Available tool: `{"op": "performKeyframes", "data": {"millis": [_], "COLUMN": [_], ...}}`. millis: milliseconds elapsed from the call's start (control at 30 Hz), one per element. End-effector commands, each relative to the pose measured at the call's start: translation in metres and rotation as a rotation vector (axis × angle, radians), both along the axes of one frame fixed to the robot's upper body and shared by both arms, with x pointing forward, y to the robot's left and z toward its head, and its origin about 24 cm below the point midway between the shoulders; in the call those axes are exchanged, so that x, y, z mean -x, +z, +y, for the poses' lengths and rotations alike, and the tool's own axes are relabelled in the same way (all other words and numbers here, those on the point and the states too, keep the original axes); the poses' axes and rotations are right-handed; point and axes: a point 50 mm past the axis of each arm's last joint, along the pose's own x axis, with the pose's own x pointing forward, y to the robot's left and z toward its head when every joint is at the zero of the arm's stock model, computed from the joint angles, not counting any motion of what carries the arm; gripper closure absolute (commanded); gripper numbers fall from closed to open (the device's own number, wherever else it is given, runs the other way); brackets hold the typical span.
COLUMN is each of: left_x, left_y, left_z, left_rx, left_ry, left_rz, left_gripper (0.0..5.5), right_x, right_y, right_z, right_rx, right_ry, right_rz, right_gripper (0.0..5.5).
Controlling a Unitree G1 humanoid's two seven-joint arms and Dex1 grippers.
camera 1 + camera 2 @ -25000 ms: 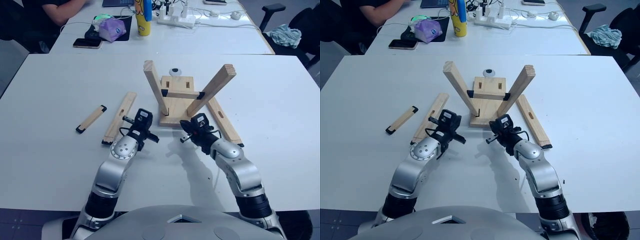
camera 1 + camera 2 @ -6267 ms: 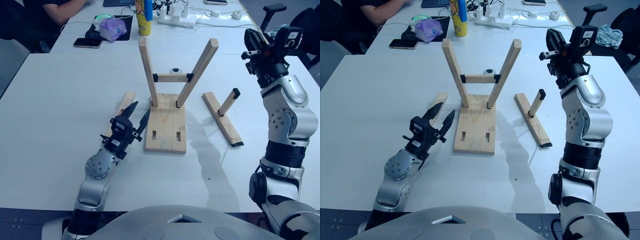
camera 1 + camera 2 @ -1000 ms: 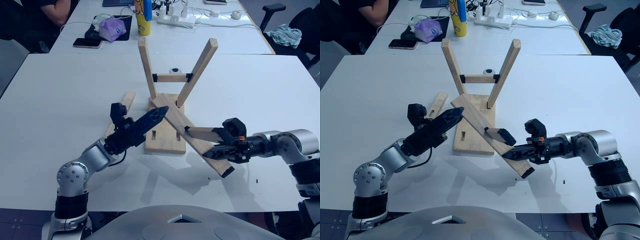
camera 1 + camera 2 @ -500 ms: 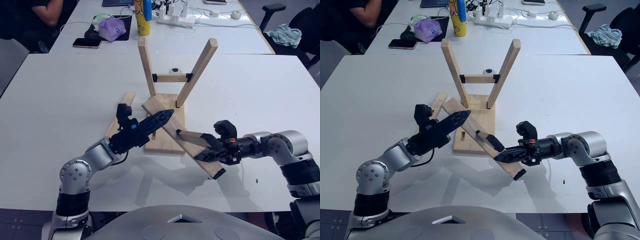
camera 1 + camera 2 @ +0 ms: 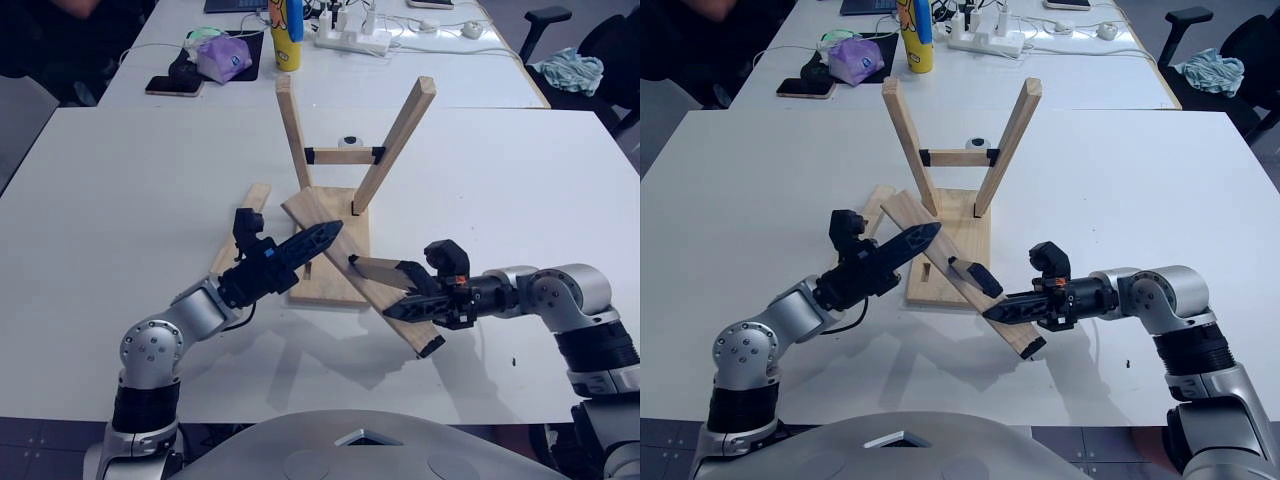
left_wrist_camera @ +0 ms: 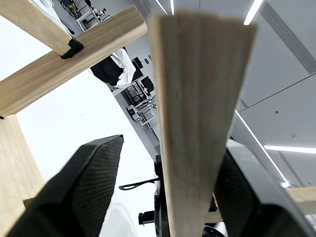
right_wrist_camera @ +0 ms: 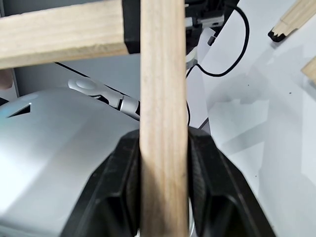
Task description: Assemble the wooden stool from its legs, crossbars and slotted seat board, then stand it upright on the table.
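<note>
One slip worries us: with the right gripper (image 5: 395,306) clenched on the slanted leg (image 5: 943,258) above the seat board (image 5: 322,288), midway between the table's (image 5: 120,180) side edges, and the left gripper (image 5: 335,232) merely spread around its upper end, the leg could twist past its slot.

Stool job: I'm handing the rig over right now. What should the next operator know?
Right gripper: shut on the third leg, held slanting above the seat board, second crossbar plugged into it.
Left gripper: open, fingers either side of that leg's upper end.
Done: two legs joined by the first crossbar stand at the board's far end.
Left: seat the held leg, add the fourth leg lying on the table left of the board, then turn the stool upright.
</note>
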Motion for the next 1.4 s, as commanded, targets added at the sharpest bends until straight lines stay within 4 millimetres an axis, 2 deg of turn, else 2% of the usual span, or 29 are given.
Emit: {"op": "performKeyframes", "data": {"millis": [33, 300, 500, 533, 667, 800, 1033, 1100, 1200, 1267, 1400], "left_x": [0.0, -0.001, -0.005, -0.006, -0.006, -0.006, -0.006, -0.007, -0.01, -0.011, -0.005], "left_y": [-0.001, -0.003, -0.004, -0.003, -0.003, -0.005, -0.001, 0.001, 0.013, 0.023, 0.039], "left_z": [0.001, 0.002, 0.006, 0.007, 0.01, 0.012, 0.02, 0.03, 0.058, 0.071, 0.079], "left_rx": [-0.009, -0.004, -0.009, -0.007, 0.002, 0.0, 0.008, -0.005, -0.017, -0.025, -0.111], "left_ry": [0.009, 0.019, 0.06, 0.073, 0.089, 0.09, 0.108, 0.15, 0.289, 0.359, 0.447], "left_rz": [-0.005, -0.006, -0.012, -0.014, -0.019, -0.015, -0.03, -0.044, -0.084, -0.116, -0.146], "left_gripper": [3.29, 4.38, 4.42, 4.42, 4.44, 4.44, 4.45, 4.46, 4.46, 4.46, 4.46], "right_x": [-0.002, -0.006, -0.015, -0.015, -0.016, -0.018, -0.021, -0.032, -0.04, -0.036, -0.024], "right_y": [0.004, 0.004, 0.004, 0.004, 0.01, 0.015, 0.008, 0.003, -0.009, -0.019, -0.032], "right_z": [0.001, 0.002, 0.003, 0.003, -0.005, -0.016, -0.038, -0.043, -0.042, -0.036, -0.023], "right_rx": [-0.007, 0.006, 0.004, 0.006, -0.03, -0.079, 0.025, 0.114, 0.233, 0.31, 0.452], "right_ry": [-0.006, -0.015, -0.079, -0.083, -0.099, -0.159, -0.27, -0.37, -0.476, -0.489, -0.455], "right_rz": [-0.024, -0.043, -0.067, -0.07, -0.077, -0.051, -0.093, -0.166, -0.27, -0.37, -0.676], "right_gripper": [4.46, 4.46, 4.46, 4.09, 3.55, 3.54, 3.54, 3.54, 3.54, 3.54, 3.54]}}
